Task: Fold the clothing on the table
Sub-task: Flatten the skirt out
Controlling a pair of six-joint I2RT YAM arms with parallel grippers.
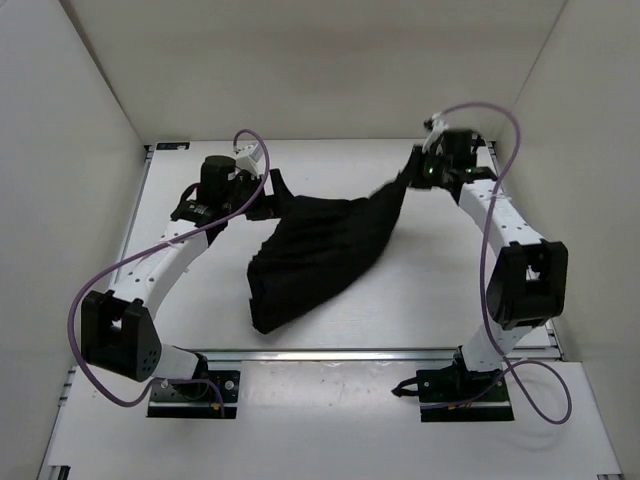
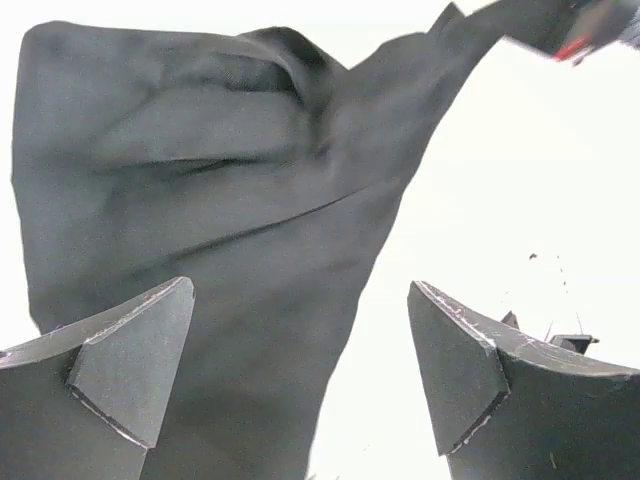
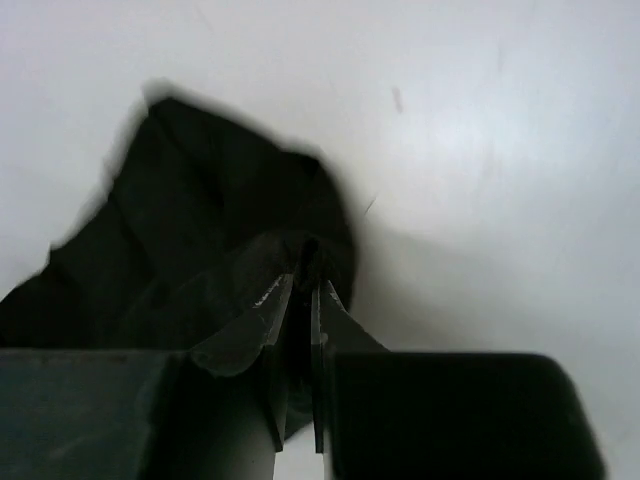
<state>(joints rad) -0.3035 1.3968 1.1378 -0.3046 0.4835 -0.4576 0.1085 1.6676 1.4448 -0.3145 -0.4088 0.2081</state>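
Note:
The black clothing (image 1: 315, 255) lies bunched on the white table (image 1: 420, 300), with one corner pulled up and to the right. My right gripper (image 1: 412, 172) is shut on that corner. In the right wrist view the fabric (image 3: 220, 240) is pinched between the nearly closed fingertips (image 3: 306, 280). My left gripper (image 1: 268, 200) stands open at the garment's upper left edge. In the left wrist view the wrinkled cloth (image 2: 220, 200) spreads under and ahead of the wide-apart fingers (image 2: 130, 360), with nothing gripped between them.
White walls enclose the table on the left, back and right. A metal rail (image 1: 350, 353) runs along the near edge in front of the arm bases. Purple cables loop off both arms.

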